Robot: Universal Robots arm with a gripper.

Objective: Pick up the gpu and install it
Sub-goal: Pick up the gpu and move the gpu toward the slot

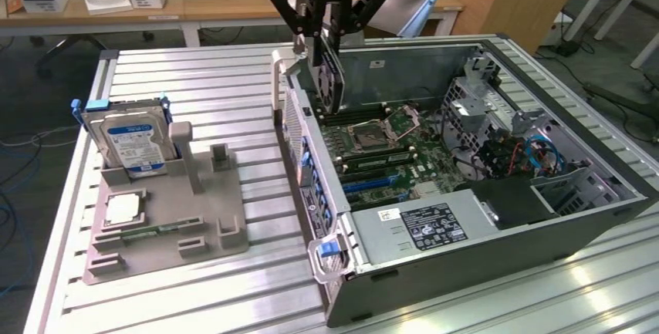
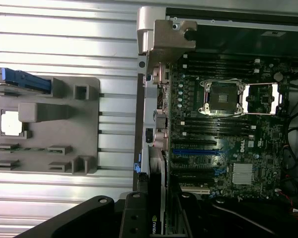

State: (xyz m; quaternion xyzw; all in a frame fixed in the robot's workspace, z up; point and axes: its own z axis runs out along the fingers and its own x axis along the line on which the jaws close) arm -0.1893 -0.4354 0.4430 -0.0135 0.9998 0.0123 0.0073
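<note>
Gpu [image 1: 329,79] clamped upright in gripper [image 1: 327,27], above open case [image 1: 495,243].

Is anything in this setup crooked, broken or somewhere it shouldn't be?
Nothing looks damaged or spilled. The one oddity: a thin dark circuit card hangs on edge from the black gripper, jaws clamped on it, above the open grey computer case, not seated in any slot.
</note>
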